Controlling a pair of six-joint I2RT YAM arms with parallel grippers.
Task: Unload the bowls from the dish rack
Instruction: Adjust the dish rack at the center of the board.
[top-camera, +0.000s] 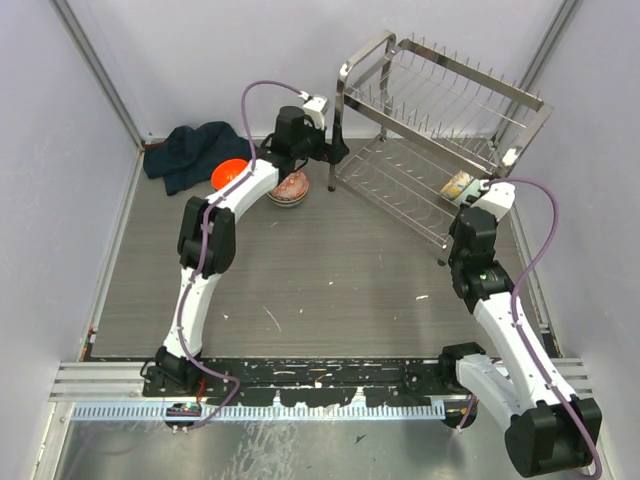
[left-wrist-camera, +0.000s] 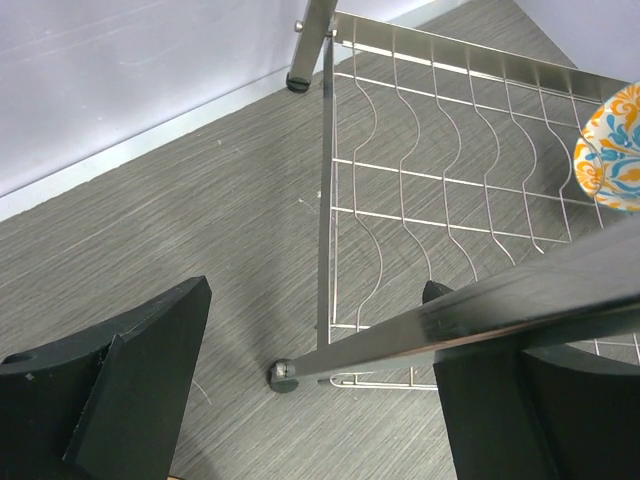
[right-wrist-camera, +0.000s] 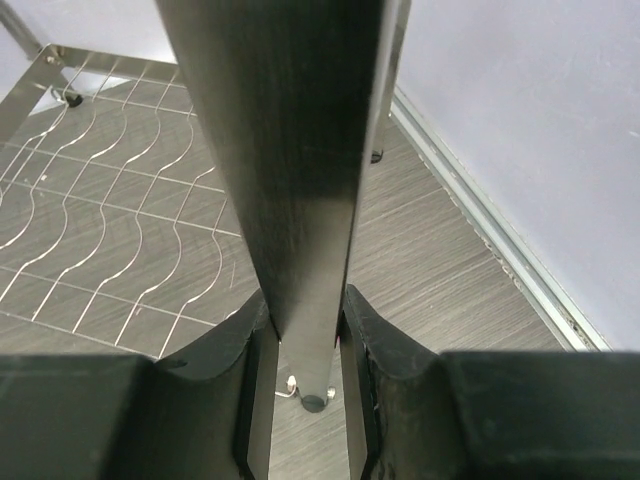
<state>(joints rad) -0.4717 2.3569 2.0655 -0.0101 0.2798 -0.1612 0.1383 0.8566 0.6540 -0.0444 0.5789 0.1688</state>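
Observation:
The dish rack (top-camera: 440, 110) stands at the back right. A floral-patterned bowl (top-camera: 457, 185) lies on its lower tier and shows at the edge of the left wrist view (left-wrist-camera: 612, 145). An orange bowl (top-camera: 229, 172) and a pink speckled bowl (top-camera: 289, 189) sit on the table left of the rack. My left gripper (top-camera: 338, 150) is wide open at the rack's left end, and a frame bar (left-wrist-camera: 480, 305) crosses between its fingers (left-wrist-camera: 150, 350). My right gripper (right-wrist-camera: 305, 340) is shut on the upright post (right-wrist-camera: 290, 150) at the rack's right end (top-camera: 508, 160).
A dark cloth (top-camera: 190, 150) lies bunched at the back left, just behind the orange bowl. Grey walls close in the table at the back and on both sides. The right wall's base runs close beside the rack's right leg (right-wrist-camera: 316, 402).

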